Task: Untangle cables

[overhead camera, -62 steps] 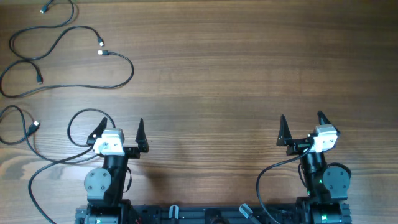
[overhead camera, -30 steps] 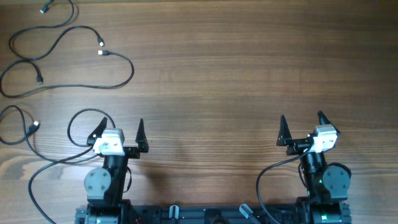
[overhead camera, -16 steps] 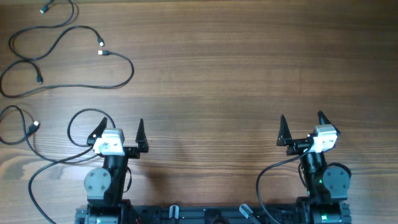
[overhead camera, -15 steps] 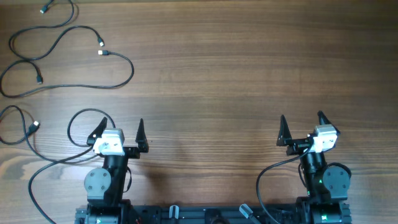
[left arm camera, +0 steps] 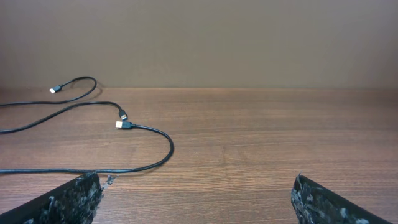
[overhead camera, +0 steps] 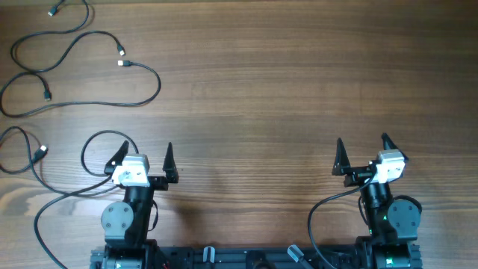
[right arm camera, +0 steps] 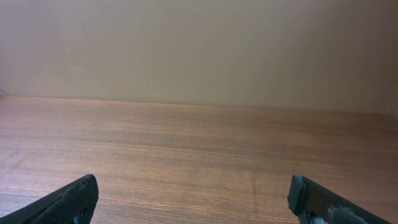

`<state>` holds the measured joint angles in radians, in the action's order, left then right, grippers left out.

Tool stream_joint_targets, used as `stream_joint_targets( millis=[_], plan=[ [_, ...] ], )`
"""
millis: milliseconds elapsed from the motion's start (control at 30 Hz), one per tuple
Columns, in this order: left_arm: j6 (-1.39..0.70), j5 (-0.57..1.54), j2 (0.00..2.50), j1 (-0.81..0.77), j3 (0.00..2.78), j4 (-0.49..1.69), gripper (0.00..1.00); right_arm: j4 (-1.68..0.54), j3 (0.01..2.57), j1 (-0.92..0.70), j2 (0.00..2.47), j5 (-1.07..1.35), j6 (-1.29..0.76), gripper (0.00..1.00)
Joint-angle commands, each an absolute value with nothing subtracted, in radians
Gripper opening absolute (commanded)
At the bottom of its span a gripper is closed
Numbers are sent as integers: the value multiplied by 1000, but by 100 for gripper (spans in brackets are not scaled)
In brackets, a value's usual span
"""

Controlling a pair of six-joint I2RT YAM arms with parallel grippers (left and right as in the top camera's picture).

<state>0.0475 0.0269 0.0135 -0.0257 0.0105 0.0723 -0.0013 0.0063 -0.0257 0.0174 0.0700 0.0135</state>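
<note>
Cables (overhead camera: 122,63) far left, ahead of the wide-open empty left gripper (overhead camera: 146,149), well apart from the wide-open right gripper (overhead camera: 361,140).

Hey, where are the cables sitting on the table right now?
In the overhead view, the cables lie loose at the far-left corner of the table, ahead and left of the left gripper, far from the right gripper.

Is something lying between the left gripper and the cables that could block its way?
Nothing visible does. Only bare table and a loop of cable lie between the open left gripper and the other cables, which lie at the far left.
</note>
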Motion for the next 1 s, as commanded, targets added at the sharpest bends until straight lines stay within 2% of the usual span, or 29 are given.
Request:
stream_joint_targets(
  millis=[0,967],
  plan=[
    [49,17,3,-24,6,76,100,0,5,-29,4,60,26,100],
    [49,17,3,-24,6,76,100,-1,6,-28,4,57,27,100]
  ],
)
